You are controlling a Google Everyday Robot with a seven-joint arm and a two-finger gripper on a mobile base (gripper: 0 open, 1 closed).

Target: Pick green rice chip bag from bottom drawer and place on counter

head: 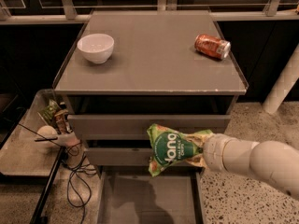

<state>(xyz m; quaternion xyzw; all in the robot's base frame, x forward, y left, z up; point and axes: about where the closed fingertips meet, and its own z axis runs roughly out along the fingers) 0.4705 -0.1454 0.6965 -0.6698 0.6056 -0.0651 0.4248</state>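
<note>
The green rice chip bag [170,148] hangs in the air in front of the middle drawer front, above the open bottom drawer [140,200]. My gripper [199,156] comes in from the right on a white arm and is shut on the bag's right end; the bag mostly hides its tips. The bottom drawer is pulled out, and its grey floor shows nothing inside. The counter [154,59] is the grey top of the cabinet, well above the bag.
A white bowl [96,47] stands at the counter's left and an orange soda can [212,46] lies at its right. A low side table [23,148] with clutter and cables [74,176] is left of the cabinet. A white post [285,83] stands at the right.
</note>
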